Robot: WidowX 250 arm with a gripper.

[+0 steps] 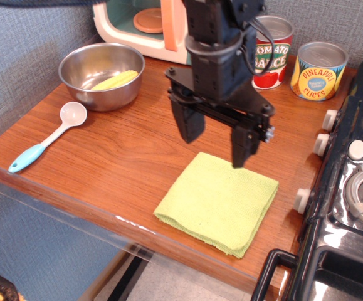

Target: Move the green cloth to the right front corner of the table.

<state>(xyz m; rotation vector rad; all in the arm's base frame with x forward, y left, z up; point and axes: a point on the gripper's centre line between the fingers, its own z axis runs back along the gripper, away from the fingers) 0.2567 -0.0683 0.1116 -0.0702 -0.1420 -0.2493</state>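
The green cloth [217, 202] lies flat and folded on the reddish-brown table [112, 163], at its right front corner, close to the front edge and next to the black toy stove. My gripper [217, 140] hangs above the cloth's back edge, raised clear of it. Its two black fingers [190, 122] stand wide apart and hold nothing.
A steel bowl [101, 75] with a yellow piece inside sits at the back left. A spoon with a blue handle [48, 137] lies at the left. Tomato sauce [270, 53] and pineapple [318, 70] cans stand at the back right. The stove [350, 207] borders the right side.
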